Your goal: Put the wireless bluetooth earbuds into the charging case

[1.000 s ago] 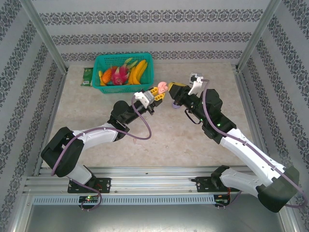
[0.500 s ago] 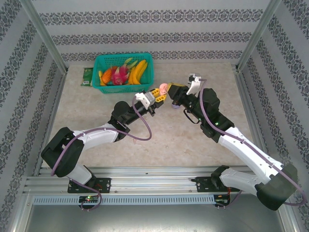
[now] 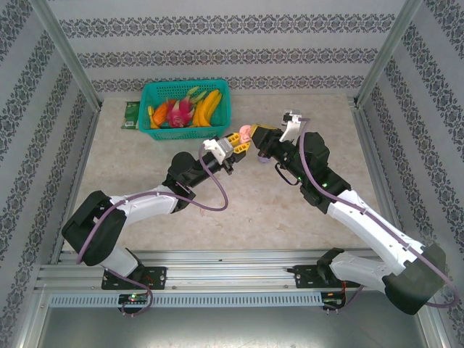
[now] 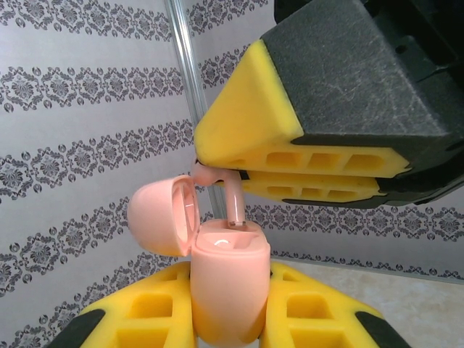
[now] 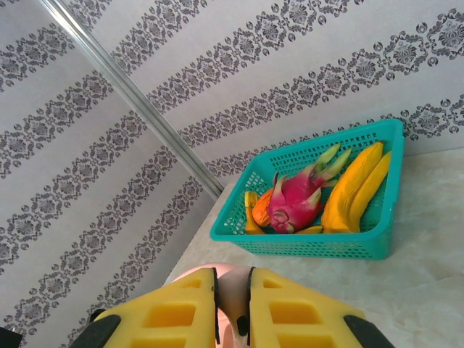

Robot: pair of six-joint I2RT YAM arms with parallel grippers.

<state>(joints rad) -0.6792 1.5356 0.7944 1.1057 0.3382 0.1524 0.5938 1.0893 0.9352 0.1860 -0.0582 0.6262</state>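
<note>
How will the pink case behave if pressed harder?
The charging case looks smooth and rounded, pinched at its sides by the left hand, so it may slip or twist. Its open lid sticks out sideways, probably easy to strain.

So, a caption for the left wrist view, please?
Left jaws hold the open case; right jaws hold an earbud, stem at its socket.

robot test cell, lab-type: aluminium frame posts (image 3: 69, 58) and patterned panel walls (image 3: 217, 58) (wallpaper-like) stand behind and beside the teal basket (image 3: 174, 133).
</note>
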